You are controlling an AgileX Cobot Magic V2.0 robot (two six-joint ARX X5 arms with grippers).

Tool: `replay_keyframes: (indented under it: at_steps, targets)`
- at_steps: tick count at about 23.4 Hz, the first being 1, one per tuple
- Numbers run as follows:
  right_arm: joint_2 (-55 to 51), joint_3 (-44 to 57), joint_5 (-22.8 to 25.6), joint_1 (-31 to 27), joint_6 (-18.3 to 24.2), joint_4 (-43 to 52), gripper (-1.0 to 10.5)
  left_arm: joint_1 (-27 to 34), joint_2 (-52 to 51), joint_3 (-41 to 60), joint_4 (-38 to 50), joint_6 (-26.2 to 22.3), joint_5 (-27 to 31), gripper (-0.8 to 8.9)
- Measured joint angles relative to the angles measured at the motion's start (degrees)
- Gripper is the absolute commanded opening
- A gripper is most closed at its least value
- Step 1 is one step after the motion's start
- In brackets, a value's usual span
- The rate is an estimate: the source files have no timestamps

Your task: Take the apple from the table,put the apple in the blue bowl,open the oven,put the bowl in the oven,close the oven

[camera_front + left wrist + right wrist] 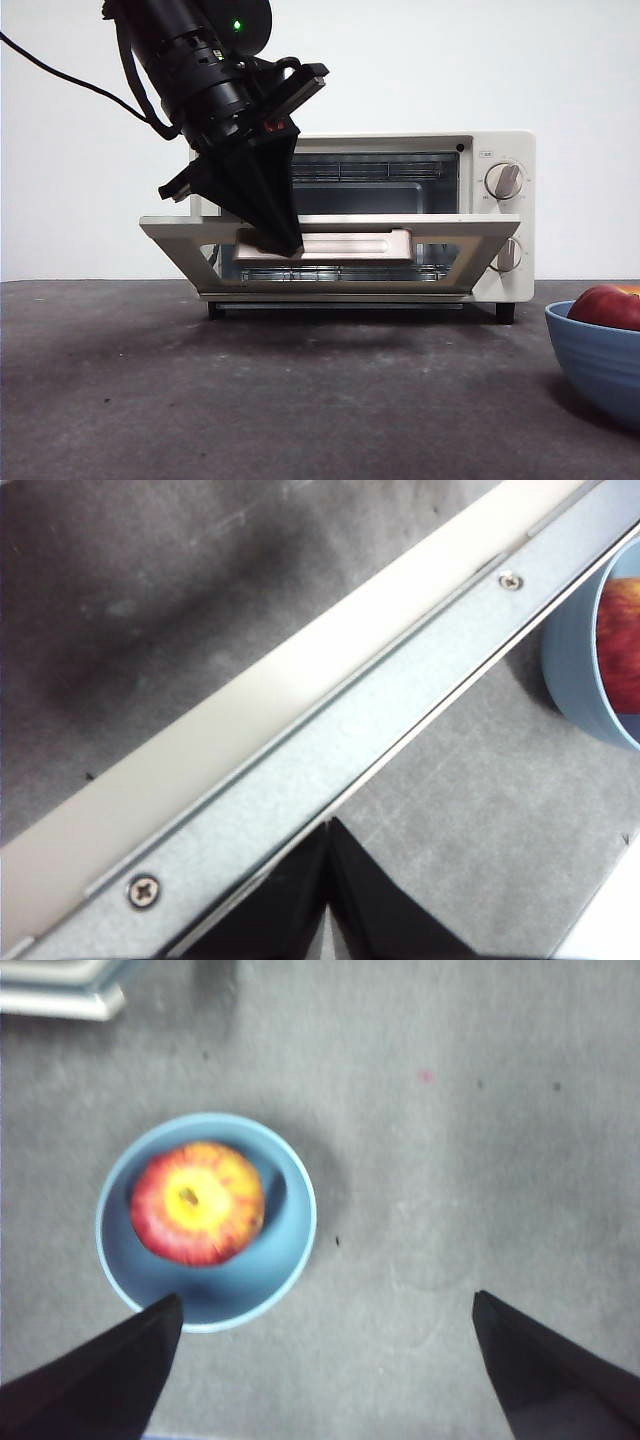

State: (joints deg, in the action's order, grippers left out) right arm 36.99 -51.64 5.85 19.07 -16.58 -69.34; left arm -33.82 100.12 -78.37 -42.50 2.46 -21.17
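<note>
The cream oven (500,150) stands at the back of the table (300,400), its glass door (170,228) tilted about halfway down. My left gripper (280,240) comes from above with its tips at the left end of the beige handle (350,243). In the left wrist view its jaws (330,830) are shut together against the door's metal edge (330,740). The blue bowl (600,370) sits at the front right with the red apple (605,305) inside. My right gripper (326,1298) hovers open above the table, beside the bowl (280,1260) and apple (197,1203).
Behind the tilted door a wire rack (340,272) shows inside the oven. Two round knobs (503,181) sit on the oven's right panel. A corner of the oven (60,995) shows in the right wrist view. Bare dark table lies in front of the oven.
</note>
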Motion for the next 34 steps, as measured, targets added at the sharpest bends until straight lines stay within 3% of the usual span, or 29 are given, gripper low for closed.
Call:
replay_keyframes:
  at_steps: [7,12,20,25,34]
  targets:
    - [1.25,1.84,-0.46,0.00,-0.90,-0.72,4.6,-0.77,-0.87,-0.04,-4.76,-2.23,0.42,0.07]
    - [7.48,7.41,-4.63,-0.68,-1.64,6.73,4.4,-0.85,-9.35,-0.11,-1.64,-3.02,-1.29,0.07]
    - [17.11,10.99,-11.08,-9.20,0.59,16.37,4.2,9.70,-26.99,-0.04,-0.55,-3.91,-1.29,0.07]
    - [22.80,11.67,-14.08,-13.38,2.80,19.45,3.7,15.41,-36.74,7.56,0.09,-3.98,-1.27,0.07]
    - [30.60,11.67,-15.30,-13.51,3.32,24.63,2.4,16.83,-50.25,20.65,-0.07,-0.96,-1.29,0.07]
